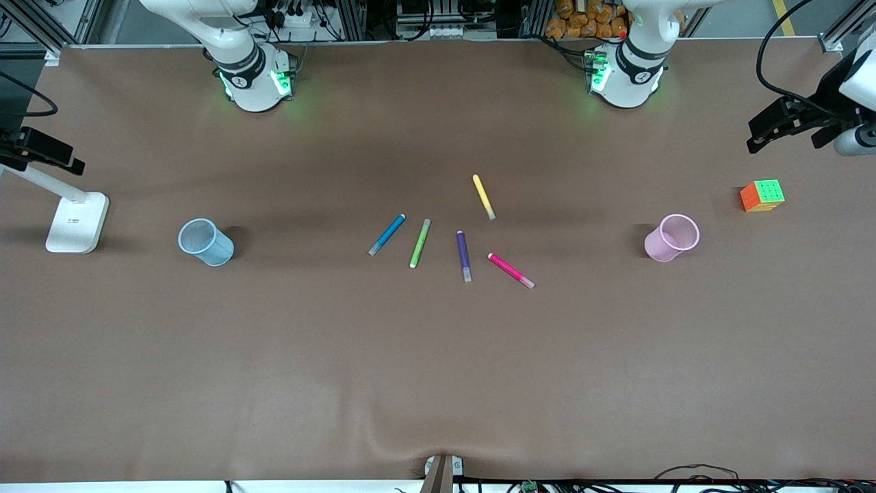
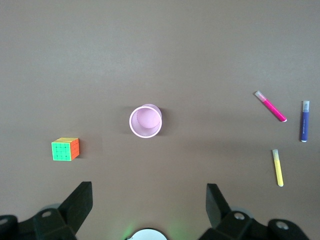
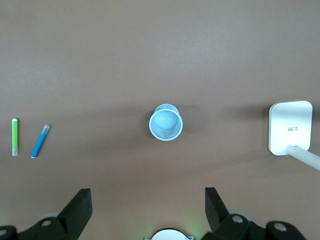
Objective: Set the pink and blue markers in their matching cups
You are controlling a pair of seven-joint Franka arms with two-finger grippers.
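Right gripper (image 3: pixel 147 205) is hanging high over the table (image 3: pixel 150 50), fingers (image 3: pixel 80 202) spread wide, holding nothing. Blue cup (image 3: pixel 166 122) is standing upright below it. Blue marker (image 3: pixel 40 141) and green marker (image 3: pixel 15 136) are lying near each other, not touching. White lamp base (image 3: pixel 290 127) is sitting well apart from the cup.

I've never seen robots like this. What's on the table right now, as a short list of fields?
pink marker: lying flat mid-table
blue marker: lying flat mid-table
pink cup: upright, empty, toward the left arm's end
blue cup: upright, empty, toward the right arm's end
left end effector: open, above the pink cup
right end effector: open, above the blue cup
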